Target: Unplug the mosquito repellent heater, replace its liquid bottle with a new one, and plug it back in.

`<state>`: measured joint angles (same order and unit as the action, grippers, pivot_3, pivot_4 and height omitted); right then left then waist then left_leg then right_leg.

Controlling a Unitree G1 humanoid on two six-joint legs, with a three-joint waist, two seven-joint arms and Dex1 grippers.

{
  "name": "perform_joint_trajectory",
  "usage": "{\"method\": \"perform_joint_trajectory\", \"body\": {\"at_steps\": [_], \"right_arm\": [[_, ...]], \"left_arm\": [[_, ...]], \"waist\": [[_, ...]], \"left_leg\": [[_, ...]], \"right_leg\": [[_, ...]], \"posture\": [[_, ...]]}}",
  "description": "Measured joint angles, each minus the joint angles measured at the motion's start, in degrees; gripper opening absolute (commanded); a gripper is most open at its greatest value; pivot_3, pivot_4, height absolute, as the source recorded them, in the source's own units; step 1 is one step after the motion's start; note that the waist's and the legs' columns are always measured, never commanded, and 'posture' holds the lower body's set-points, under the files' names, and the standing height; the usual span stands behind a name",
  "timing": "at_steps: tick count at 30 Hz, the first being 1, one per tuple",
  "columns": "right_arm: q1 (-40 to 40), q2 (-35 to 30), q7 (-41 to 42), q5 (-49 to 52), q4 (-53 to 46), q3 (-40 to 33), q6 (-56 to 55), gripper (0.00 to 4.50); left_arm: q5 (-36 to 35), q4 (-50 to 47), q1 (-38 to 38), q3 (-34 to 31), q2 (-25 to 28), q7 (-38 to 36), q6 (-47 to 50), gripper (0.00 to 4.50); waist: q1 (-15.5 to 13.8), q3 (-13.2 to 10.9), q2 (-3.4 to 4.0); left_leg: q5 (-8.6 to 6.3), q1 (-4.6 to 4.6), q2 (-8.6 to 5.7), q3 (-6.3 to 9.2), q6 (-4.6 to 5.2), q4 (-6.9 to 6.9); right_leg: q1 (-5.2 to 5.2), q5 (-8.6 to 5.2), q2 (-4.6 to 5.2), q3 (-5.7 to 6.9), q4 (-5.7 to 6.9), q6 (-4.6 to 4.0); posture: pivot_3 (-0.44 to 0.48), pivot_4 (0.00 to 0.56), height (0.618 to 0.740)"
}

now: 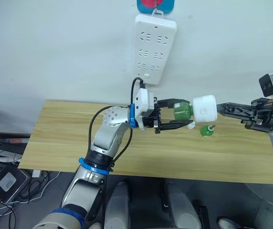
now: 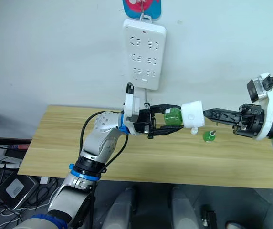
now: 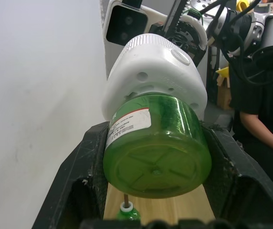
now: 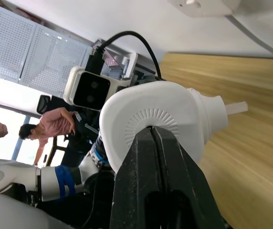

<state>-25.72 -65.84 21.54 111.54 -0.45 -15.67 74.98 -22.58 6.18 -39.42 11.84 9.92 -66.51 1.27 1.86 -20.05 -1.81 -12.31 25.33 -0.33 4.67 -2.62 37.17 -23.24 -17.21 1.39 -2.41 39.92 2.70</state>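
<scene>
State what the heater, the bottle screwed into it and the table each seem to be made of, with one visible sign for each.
Mosquito repellent heater: likely moulded white plastic, smooth with a soft sheen; rounded seamless body.
Green bottle: translucent green plastic, probably; light passes through and the base shows moulded ribs.
Table: wood or wood-look laminate, matte; pale grain lines run along it.

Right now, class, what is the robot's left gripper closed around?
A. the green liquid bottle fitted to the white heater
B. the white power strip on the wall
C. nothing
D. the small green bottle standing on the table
A: the left gripper clamps its fingers on either side of the green liquid bottle, whose neck sits in the mosquito repellent heater.
</scene>
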Motion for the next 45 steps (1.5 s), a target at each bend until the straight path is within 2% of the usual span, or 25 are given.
{"method": "perform_joint_trajectory", "body": {"at_steps": [7, 12, 18, 22, 25, 30, 36, 42, 45], "right_arm": [[1.6, -3.4, 1.0, 0.0, 3.7, -0.4, 1.9, 0.02], [0.6, -3.6, 0.3, -0.2, 6.8, -0.4, 1.4, 0.02], [-7.0, 4.2, -5.3, -4.9, 8.5, 1.7, -3.6, 0.02], [-8.4, 10.4, -6.9, -8.6, 8.1, 4.2, -4.6, 0.02], [-8.4, 12.3, -6.9, -9.2, 7.0, 4.8, -4.0, 0.02], [-4.0, 10.1, -6.4, -3.5, 1.9, 4.9, -0.8, 0.02], [-0.1, 5.6, 2.8, -0.4, -6.4, 3.6, 1.3, 0.02], [-4.8, 3.6, 7.1, -0.1, -7.9, 4.1, 0.3, 0.02], [-10.6, 3.6, 6.2, -0.1, -5.7, 5.9, -0.1, 0.02]], "left_arm": [[0.0, -1.1, 0.0, 0.0, -0.1, 0.1, 1.0, 2.3], [-0.1, -1.6, 0.1, 0.0, 0.0, 0.2, 1.5, 2.3], [-1.1, -3.5, 0.5, 0.1, 0.0, 0.1, 3.6, 2.3], [-2.4, -5.2, 0.5, 0.1, -0.1, 0.8, 6.1, 2.3], [-2.7, -5.6, 0.4, 0.1, -0.4, 1.8, 7.4, 2.3], [-3.0, -5.5, -0.5, -1.0, -0.8, 4.0, 8.7, 2.3], [-2.0, -3.2, -0.8, -1.1, -0.7, 4.7, 8.0, 2.3], [-1.2, -2.0, -0.8, -0.9, -0.7, 4.2, 6.3, 2.3], [-1.0, -1.3, -0.7, -0.8, -0.5, 3.2, 5.7, 2.3]], "waist": [[0.0, 0.0, 0.0], [0.1, 0.0, 0.0], [0.4, 0.0, 0.0], [0.2, 0.0, 0.01], [0.0, 0.0, 0.02], [-0.1, 0.0, 0.02], [0.1, 0.0, 0.03], [0.2, 0.0, 0.03], [0.3, 0.0, 0.03]], "left_leg": [[0.0, 0.0, 0.01, 0.0, 0.0, 0.0], [0.0, -0.02, 0.01, -0.02, 0.0, 0.0], [0.01, -0.02, 0.02, 0.01, -0.01, -0.01], [0.01, 0.02, 0.01, 0.0, -0.02, -0.01], [0.01, 0.03, 0.0, 0.01, -0.02, 0.0], [0.01, 0.09, 0.0, 0.06, -0.01, 0.01], [0.01, 0.07, 0.0, 0.04, -0.01, 0.07], [0.0, 0.06, 0.01, 0.05, -0.01, 0.08], [0.0, 0.07, 0.0, 0.03, -0.01, 0.09]], "right_leg": [[0.0, 0.0, 0.0, 0.01, 0.0, 0.0], [0.0, 0.0, -0.01, -0.02, 0.03, 0.0], [-0.01, 0.0, -0.02, 0.01, 0.03, 0.0], [-0.06, 0.0, 0.0, 0.0, 0.02, 0.0], [-0.06, 0.0, 0.0, 0.01, 0.02, 0.0], [-0.07, 0.0, 0.01, 0.06, 0.01, 0.0], [-0.07, 0.0, 0.0, 0.04, 0.05, 0.0], [-0.07, 0.0, -0.02, 0.04, 0.05, 0.0], [-0.07, 0.0, -0.01, 0.03, 0.04, 0.0]], "posture": [[-0.024, 0.315, 0.74], [-0.024, 0.312, 0.74], [-0.024, 0.304, 0.74], [-0.016, 0.299, 0.74], [-0.013, 0.297, 0.74], [-0.012, 0.292, 0.74], [-0.026, 0.296, 0.74], [-0.036, 0.298, 0.74], [-0.04, 0.299, 0.74]]}}
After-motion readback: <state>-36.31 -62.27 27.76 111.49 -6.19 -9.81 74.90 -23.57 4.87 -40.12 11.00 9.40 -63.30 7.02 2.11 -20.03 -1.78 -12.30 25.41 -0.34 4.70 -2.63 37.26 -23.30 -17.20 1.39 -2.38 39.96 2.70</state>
